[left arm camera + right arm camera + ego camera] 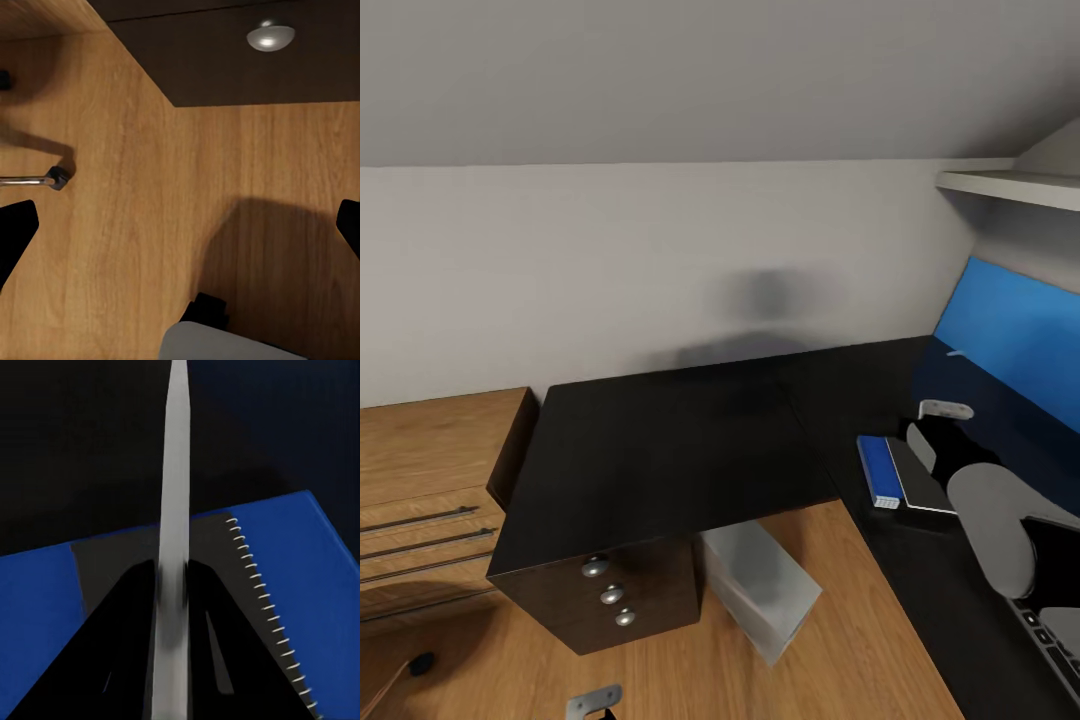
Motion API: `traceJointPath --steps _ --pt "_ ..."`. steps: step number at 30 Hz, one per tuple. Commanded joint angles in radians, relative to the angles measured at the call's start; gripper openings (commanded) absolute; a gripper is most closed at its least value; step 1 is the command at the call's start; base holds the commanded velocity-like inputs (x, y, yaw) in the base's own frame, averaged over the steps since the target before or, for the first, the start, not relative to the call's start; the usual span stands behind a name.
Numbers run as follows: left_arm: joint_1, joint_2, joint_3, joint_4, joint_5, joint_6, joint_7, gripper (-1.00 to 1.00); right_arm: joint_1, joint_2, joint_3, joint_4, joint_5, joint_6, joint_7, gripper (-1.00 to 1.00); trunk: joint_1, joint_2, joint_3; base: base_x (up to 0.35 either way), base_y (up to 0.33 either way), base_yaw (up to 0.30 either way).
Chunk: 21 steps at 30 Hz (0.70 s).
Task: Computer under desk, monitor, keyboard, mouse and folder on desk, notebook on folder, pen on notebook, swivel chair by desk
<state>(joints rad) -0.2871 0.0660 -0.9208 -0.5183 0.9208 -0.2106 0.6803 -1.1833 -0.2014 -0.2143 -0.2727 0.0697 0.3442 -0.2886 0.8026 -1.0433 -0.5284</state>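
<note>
Found the right claw (172, 577) clamped on the pen (177, 472), a thin pale-grey stick running up the middle of the right wrist view, pinched low on its barrel between two black fingers (124, 622). Saw behind it the notebook (225, 562), dark grey with spiral loops along one edge, lying flat on the blue folder (45, 607), which rested on the black tabletop (75, 435). Could not tell whether the pen's tip touched the notebook or hung just above it.

Judged the pen light, stiff and smooth, likely to slip in a loose pinch and to roll once let go. Judged mid-barrel the better place to hold it, and a low, flat release along the notebook's length, away from the spiral edge, the safer way down.

Found the left claw (180, 225) spread wide, its black fingertips at opposite edges of the left wrist view, holding nothing, over the wooden floor (135, 150) near a silver drawer knob (270, 36). Spotted the grey computer (760, 585) under the tabletop at lower centre of the head view.
</note>
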Motion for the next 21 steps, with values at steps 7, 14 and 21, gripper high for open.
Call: traceJointPath --steps 7,14,21 --pt "-0.001 0.002 -0.003 -0.002 0.010 -0.006 0.005 1.00 0.000 -0.013 -0.005 0.002 0.008 0.005 0.013 -1.00 0.000 -0.001 -0.001 0.000 0.000 0.000" --pt "-0.001 0.003 -0.003 -0.002 0.010 -0.006 0.005 1.00 0.002 -0.019 -0.004 0.003 0.011 0.011 0.017 -1.00 0.000 -0.001 -0.001 0.000 0.000 0.000" --pt "-0.001 0.003 -0.003 -0.002 0.010 -0.006 0.005 1.00 0.002 -0.023 -0.002 0.008 0.012 0.024 0.029 -1.00 0.000 -0.001 -0.001 0.000 0.000 0.000"
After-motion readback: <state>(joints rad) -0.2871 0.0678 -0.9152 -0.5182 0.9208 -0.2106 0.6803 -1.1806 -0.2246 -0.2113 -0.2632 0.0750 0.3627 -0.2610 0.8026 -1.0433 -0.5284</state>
